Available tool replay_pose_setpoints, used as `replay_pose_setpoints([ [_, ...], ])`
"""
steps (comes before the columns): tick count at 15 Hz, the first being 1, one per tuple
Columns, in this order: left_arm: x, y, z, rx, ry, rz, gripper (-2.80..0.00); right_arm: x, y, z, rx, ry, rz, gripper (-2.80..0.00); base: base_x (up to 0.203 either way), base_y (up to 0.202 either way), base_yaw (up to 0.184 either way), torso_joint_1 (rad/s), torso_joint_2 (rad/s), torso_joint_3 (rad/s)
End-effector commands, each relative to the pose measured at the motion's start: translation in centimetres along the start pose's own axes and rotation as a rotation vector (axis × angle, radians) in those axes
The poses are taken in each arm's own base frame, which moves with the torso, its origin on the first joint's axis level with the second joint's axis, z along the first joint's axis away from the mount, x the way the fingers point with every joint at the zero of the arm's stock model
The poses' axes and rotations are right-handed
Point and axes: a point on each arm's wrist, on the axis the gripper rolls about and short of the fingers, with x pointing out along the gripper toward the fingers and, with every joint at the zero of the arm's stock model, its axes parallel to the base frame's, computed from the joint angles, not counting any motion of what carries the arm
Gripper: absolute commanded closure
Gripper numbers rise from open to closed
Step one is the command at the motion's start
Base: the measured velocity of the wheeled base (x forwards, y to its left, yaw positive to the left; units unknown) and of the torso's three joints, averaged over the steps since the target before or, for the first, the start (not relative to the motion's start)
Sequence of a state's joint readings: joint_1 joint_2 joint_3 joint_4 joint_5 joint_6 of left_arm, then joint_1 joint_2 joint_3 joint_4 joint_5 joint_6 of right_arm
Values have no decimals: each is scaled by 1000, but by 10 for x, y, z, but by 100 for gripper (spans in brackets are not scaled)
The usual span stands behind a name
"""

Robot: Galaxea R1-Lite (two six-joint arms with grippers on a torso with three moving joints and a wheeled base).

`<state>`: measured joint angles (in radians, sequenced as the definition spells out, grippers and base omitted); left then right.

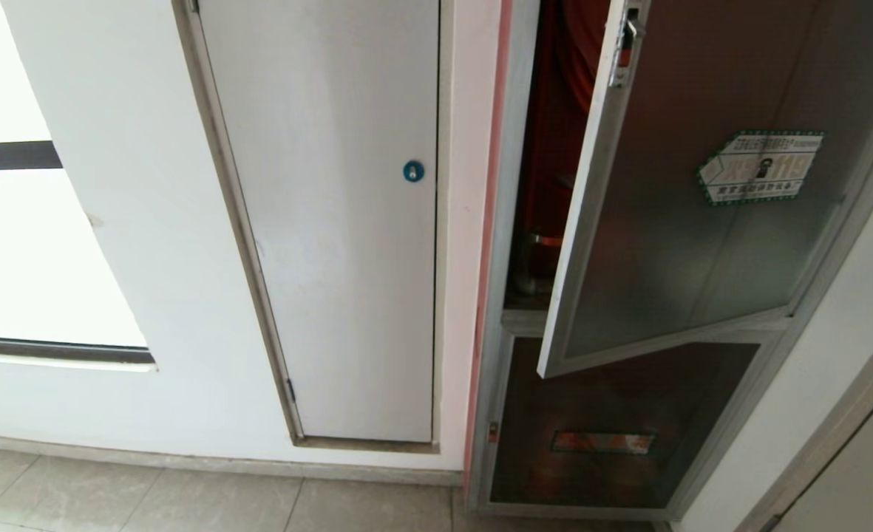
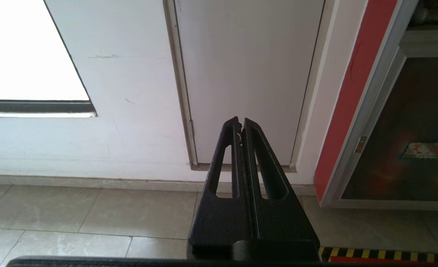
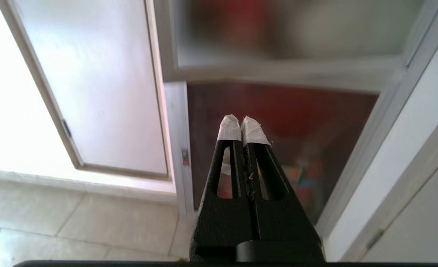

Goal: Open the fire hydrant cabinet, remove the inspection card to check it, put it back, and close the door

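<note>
1. White wall fills the left of the head view, tiled floor below it.
2. Fire hydrant cabinet, silver-framed, stands at right in the head view; red interior shows through the gap behind its door.
3. Plain white panel with blue round lock sits just left of the cabinet, shut.
4. Door, dark tinted glass in silver frame, hangs partly open, its free edge swung out from the frame on the left side and hinged at right.
5. Lower dark panel with reddish label is under the door, shut.
6. Green-white hexagonal sticker on the door glass, upper right.
7. Red latch on the door's free edge near the top.
8. Left gripper: jaws closed, empty, pointing at the base of the white panel.
9. Right gripper: white-taped tips, jaws closed, empty, aimed at the lower dark panel, under the door's bottom rail.
10. Inspection card: not visible in any view.
</note>
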<state>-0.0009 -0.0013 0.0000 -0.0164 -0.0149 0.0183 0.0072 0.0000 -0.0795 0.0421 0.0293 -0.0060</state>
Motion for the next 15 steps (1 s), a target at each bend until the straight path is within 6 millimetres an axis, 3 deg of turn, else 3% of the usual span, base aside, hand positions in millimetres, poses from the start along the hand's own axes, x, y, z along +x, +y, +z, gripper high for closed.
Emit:
replay_pose_setpoints([
  [1,0,0,-2,0,5,2,0,-5,0,22,-2,-39,6,0,0,0,0,0,0,0],
  [4,0,0,-2,0,5,-1,0,0,1,57,-1,11,58,0,0,0,0,0,0,0],
  [7,0,0,-2,0,5,-1,0,27,3,95,15,109,210,0,0,0,0,0,0,0],
  [12,0,0,-2,0,5,-1,0,123,7,154,78,293,472,0,0,0,0,0,0,0],
  [15,0,0,-2,0,5,0,0,190,22,173,107,337,611,0,0,0,0,0,0,0],
])
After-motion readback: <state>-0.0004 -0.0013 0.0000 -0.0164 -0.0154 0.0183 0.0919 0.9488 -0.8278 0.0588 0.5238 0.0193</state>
